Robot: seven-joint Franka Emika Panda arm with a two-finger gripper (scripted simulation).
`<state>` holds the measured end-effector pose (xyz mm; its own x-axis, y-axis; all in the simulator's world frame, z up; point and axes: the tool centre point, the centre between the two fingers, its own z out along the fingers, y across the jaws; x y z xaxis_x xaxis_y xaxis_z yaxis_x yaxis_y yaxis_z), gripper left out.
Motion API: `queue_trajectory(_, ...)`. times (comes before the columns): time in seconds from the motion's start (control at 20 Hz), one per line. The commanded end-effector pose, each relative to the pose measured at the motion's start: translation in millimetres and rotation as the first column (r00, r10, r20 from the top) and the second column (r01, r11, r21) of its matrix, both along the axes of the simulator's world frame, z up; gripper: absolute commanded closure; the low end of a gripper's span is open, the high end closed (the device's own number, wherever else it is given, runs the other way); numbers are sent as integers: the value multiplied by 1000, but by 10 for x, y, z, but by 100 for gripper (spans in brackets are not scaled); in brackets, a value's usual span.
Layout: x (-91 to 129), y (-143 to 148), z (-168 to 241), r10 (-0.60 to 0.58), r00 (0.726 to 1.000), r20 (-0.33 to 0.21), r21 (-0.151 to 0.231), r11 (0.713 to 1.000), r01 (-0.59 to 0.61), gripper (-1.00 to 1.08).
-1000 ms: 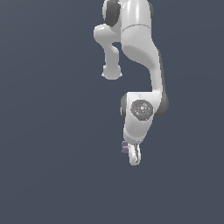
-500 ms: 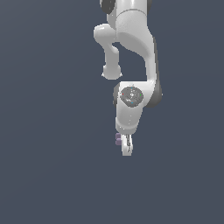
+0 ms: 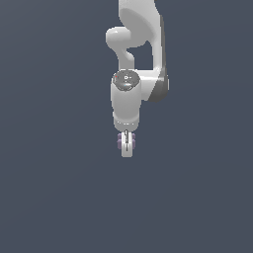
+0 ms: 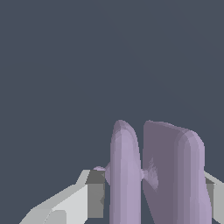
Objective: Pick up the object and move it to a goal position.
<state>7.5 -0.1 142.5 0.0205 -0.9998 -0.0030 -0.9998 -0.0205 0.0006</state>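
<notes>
You are looking at a small pale purple block [image 4: 157, 175] made of two rounded slabs joined by a narrow neck across a groove. Your gripper [image 3: 127, 147] is pointing straight down and is clamping the block between its fingers [image 4: 94, 192], which are pressing against both outer faces, with purple edges showing on either side

- The arm [image 3: 133, 59] comes down from the top centre of the exterior view, ending a little above mid-frame.
- The claw [image 3: 127, 144] hangs below it, near the frame's centre.
- The object [image 3: 120, 142] sits between the claw's fingers, showing on both sides of them.
- In the wrist view, the object [image 4: 153, 175] fills the lower middle, a finger [image 4: 94, 192] touching either side.
</notes>
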Motion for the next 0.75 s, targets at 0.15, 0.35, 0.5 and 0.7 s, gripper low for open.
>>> queue_trajectory(0.15, -220, -274, 258, 0, 1000, 0, 1, 1000, 0, 108)
queue_trajectory(0.35, -322, -414, 389, 0, 1000, 0, 0, 1000, 0, 108)
queue_trajectory(0.5, -366, -480, 454, 0, 1000, 0, -1, 1000, 0, 108)
queue_trajectory(0.7, -383, -514, 489, 0, 1000, 0, -2, 1000, 0, 108)
